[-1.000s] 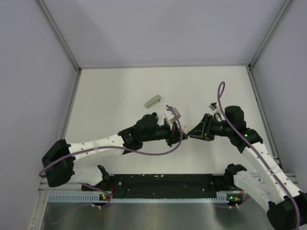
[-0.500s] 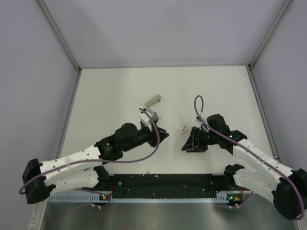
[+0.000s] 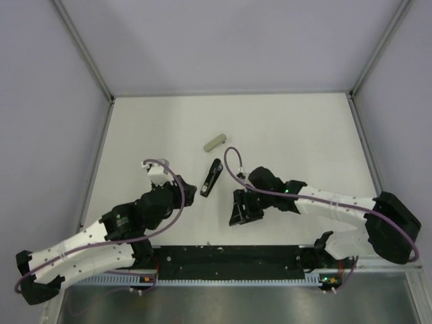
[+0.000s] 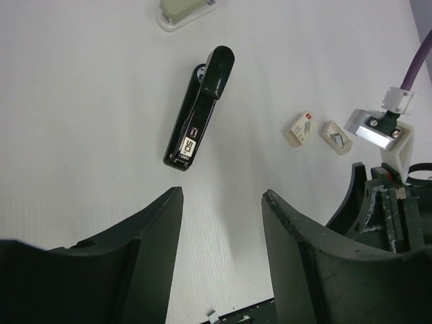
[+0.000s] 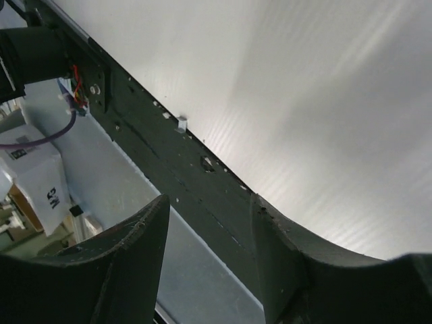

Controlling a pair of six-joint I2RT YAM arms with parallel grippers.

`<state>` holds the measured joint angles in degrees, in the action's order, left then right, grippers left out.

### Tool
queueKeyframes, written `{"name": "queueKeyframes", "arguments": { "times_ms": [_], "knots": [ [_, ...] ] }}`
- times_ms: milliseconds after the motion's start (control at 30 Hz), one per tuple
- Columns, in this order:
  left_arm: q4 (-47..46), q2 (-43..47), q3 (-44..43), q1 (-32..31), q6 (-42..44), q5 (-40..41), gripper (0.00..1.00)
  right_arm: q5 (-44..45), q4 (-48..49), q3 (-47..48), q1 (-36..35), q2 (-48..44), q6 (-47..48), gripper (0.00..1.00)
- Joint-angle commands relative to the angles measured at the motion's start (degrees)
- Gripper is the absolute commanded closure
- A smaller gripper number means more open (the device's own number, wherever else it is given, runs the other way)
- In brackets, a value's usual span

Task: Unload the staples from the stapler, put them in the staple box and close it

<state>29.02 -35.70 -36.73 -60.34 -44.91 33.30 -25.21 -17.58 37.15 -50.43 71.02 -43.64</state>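
White table [image 3: 297, 128], grey walls around. Stapler [image 4: 200, 108] lies flat mid-table, halves together, near green stick [image 4: 181, 9], between my arms. My left gripper [image 4: 223, 223]: jaws apart, empty, short of stapler. My right gripper [image 5: 208, 209]: jaws apart, empty, over near table edge. Two small pale bits [image 4: 300, 128] right of stapler: staples? Cannot tell. Judgement: rail hidden, so unloading either done or not begun.

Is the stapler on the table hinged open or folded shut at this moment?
Shut: the stapler lies flat with its two long halves closed against each other, seen plainly in the left wrist view.
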Motion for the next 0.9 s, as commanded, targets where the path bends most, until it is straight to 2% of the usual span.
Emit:
{"name": "queueKeyframes", "arguments": {
  "times_ms": [0, 200, 367, 567, 733, 867],
  "knots": [
    [6.4, 5.28, 0.78, -0.04, -8.17, 4.06, 0.43, 3.85, 5.54, 7.23, -6.68, 7.44, 0.48, 0.48],
    [8.86, 10.56, 1.31, -0.04, -10.55, 3.61, 0.4, 7.01, 3.87, 14.53, -13.36, 16.59, 9.16, 0.48],
    [11.06, 13.72, 0.96, -0.04, -10.47, 3.26, 0.41, 5.8, 3.26, 17.17, -15.57, 19.5, 23.57, 0.42],
    [13.6, 16.98, -0.53, 0.04, -9.15, 3.7, 0.41, 4.29, 4.57, 18.31, -17.32, 21.35, 35.71, 0.38],
    [21.51, 19.7, -5.18, -0.04, -10.81, 5.46, 0.41, 4.21, 10.18, 16.3, -19.79, 21.18, 42.4, 0.38],
    [25.21, 22.25, -6.77, 0.04, -13.36, 4.06, 0.41, 1.23, 21.08, 9.45, -21.37, 16.88, 49.07, 0.37]
  ]
}}
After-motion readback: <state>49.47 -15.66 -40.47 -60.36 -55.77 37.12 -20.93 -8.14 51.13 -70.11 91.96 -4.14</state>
